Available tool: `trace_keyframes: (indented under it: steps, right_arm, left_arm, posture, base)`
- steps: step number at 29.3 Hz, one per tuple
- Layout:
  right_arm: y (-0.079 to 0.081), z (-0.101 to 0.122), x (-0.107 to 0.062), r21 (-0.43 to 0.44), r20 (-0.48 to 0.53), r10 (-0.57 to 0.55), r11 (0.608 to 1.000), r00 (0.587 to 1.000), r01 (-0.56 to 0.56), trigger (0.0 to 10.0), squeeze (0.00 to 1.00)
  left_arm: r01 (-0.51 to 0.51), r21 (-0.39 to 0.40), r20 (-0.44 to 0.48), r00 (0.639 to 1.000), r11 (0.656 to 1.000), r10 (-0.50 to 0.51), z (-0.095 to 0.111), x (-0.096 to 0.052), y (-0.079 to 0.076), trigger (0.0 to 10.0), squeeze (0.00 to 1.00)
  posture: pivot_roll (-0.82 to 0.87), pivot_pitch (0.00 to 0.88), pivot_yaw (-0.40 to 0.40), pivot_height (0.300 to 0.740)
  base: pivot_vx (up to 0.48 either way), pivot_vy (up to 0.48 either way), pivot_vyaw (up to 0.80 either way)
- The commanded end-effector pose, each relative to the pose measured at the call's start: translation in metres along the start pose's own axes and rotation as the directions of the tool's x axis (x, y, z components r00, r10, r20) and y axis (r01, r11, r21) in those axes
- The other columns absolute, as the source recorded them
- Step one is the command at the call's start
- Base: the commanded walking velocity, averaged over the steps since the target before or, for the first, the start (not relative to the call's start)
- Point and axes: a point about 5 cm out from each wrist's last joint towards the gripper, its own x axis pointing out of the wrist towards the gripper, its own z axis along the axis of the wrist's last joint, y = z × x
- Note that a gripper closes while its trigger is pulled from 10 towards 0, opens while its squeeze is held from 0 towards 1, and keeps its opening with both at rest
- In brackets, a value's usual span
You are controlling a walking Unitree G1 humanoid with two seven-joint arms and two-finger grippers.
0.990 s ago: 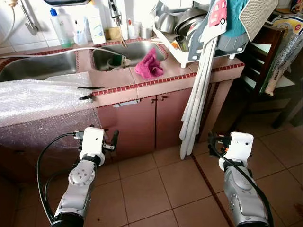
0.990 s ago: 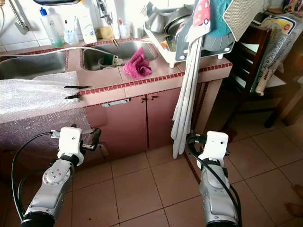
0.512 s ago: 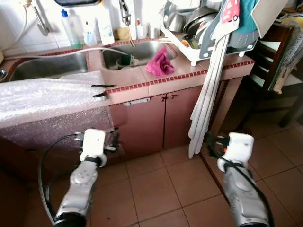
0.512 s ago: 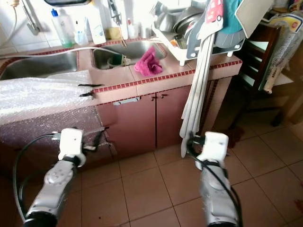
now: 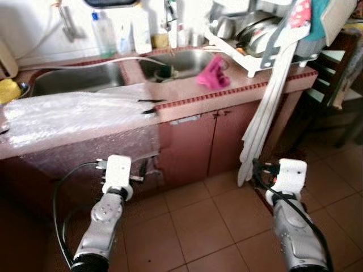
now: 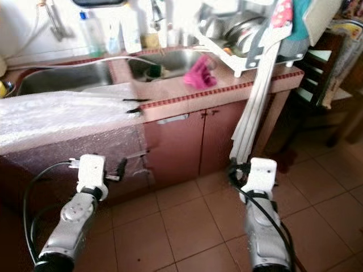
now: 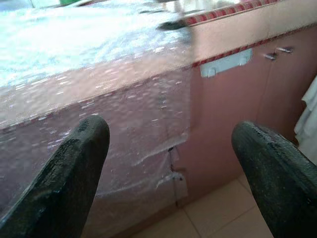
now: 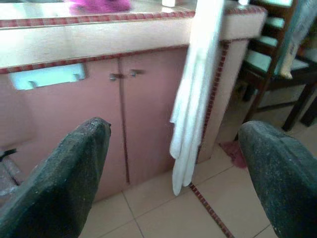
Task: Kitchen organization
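Both grippers, left (image 7: 168, 173) and right (image 8: 173, 173), gape wide and hold nothing, low before the counter (image 5: 227, 93).

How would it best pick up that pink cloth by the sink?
Probably from above, pinching the raised peak of the pink cloth. It lies bunched in a soft heap on the counter edge, so the top fold offers something to grip; the flat tile beneath blocks a side approach.

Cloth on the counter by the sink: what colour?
Bright pink cloth; clearest in the left eye view, lying on the counter edge.
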Motion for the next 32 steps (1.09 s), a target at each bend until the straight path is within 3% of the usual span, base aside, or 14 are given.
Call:
trace_keyframes:
  steps: [1, 6, 21, 26, 32]
  right_arm:
    - [0.0118, 0.0052, 0.0033, 0.0, 0.014, 0.044, 0.999, 0.999, -0.044, 10.0, 0.0]
    - [0.0093, 0.0099, 0.0074, -0.019, 0.024, 0.058, 0.998, 0.998, -0.057, 10.0, 0.0]
    - [0.0135, 0.0127, 0.0106, -0.028, 0.031, 0.079, 0.997, 0.996, -0.078, 10.0, 0.0]
    - [0.0105, 0.0113, 0.0094, -0.027, 0.029, 0.07, 0.997, 0.997, -0.069, 10.0, 0.0]
    - [0.013, 0.0112, 0.0099, -0.046, 0.029, 0.071, 0.996, 0.997, -0.07, 10.0, 0.0]
  left_arm:
    - [-0.027, 0.018, -0.015, 1.0, 0.999, 0.028, -0.0033, -0.0005, 0.0081, 10.0, 0.0]
    - [-0.03, 0.005, -0.013, 0.999, 1.0, 0.03, -0.0031, 0.0019, 0.0033, 10.0, 0.0]
    - [-0.029, 0.035, 0.025, 0.999, 0.999, 0.028, -0.0004, 0.0011, 0.003, 10.0, 0.0]
    - [-0.027, 0.021, 0.029, 0.999, 0.999, 0.027, 0.0012, 0.003, 0.0008, 10.0, 0.0]
    - [-0.035, 0.025, 0.03, 0.999, 0.999, 0.034, 0.0018, 0.0036, 0.0025, 10.0, 0.0]
  posture:
    - [-0.01, 0.0, -0.009, 0.74]
    - [-0.01, 0.0, -0.027, 0.74]
    - [-0.01, 0.0, -0.038, 0.74]
    - [-0.02, 0.0, -0.031, 0.74]
    - [-0.01, 0.0, -0.024, 0.74]
  base:
    - [0.0, 0.435, 0.0]
    - [0.0, 0.316, 0.0]
    - [0.0, 0.0, 0.0]
    - [0.0, -0.384, 0.0]
    - [0.0, 0.0, 0.27]
